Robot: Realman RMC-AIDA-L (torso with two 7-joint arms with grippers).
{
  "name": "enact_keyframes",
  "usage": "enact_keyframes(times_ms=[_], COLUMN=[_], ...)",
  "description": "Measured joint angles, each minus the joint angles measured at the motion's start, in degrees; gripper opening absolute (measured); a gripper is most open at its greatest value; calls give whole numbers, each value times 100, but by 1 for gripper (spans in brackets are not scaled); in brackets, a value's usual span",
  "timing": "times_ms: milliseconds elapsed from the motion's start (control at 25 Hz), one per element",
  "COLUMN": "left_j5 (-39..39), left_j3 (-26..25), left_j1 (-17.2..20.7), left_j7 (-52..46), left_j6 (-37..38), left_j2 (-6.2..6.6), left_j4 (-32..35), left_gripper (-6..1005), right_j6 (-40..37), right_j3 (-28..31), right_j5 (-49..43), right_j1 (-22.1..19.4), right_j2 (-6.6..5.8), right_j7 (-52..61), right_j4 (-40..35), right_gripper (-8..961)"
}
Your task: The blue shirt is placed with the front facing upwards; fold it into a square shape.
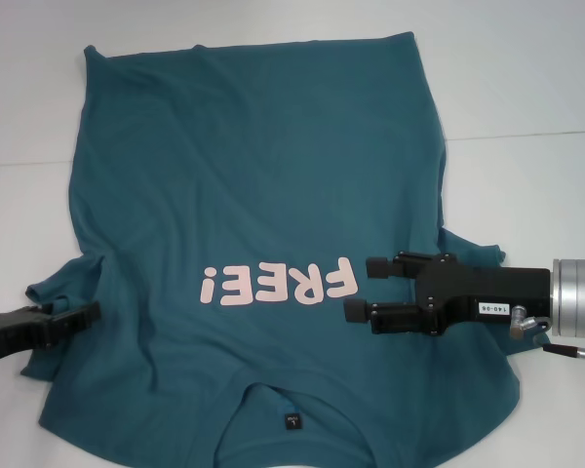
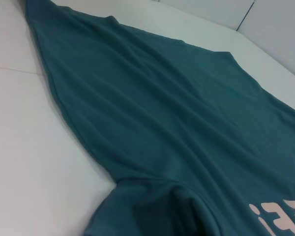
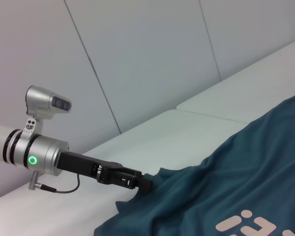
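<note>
The blue shirt (image 1: 263,224) is spread flat on the white table (image 1: 526,78), front up, with no fold made yet; the left hand (image 1: 83,317) is closing on one sleeve, while the right hand (image 1: 359,289) is held apart above the fabric.

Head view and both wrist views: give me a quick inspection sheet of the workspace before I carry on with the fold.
Surface: white table, seam lines visible.
Job's things: blue shirt lying front up, unfolded, FREE! lettering showing, collar nearest the robot, black neck tag visible.
Clutter: nothing seen.
Grippers: left gripper at the shirt's left sleeve edge; right gripper open above the chest beside the lettering.
Cables: thin black cable at the right wrist.
Surroundings: white wall panels.
</note>
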Motion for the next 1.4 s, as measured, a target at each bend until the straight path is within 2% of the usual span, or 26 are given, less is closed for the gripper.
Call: enact_keyframes(times_ms=[320,560,760,1080,1320,1400], left_j5=[141,172,175,176,176,176], left_j3=[1,78,120,149,133,124], left_j1=[-10,-11,-47,-85,-81,-62], left_j7=[-233,-239,-239,-238,-238,-253], left_j6=[-370,-369,-366,-365,-367,-375], left_j2=[0,-5,-8,-9,-8,-7], left_j4=[30,36,36,36,115,157], left_gripper=[684,515,285,98,-1,0], right_j6=[0,12,18,19,18,18], right_j3=[0,0,0,50,60,61], right_j5=[0,1,12,17,23,34], right_j1=[0,0,0,-7,-7,-4], right_j2=[2,8,9,6,7,8], right_j7=[2,-12,-11,-13,-12,-11], right_j4=[-11,-17,-29,-34,-30,-29], right_gripper=[927,927,927,927,927,927])
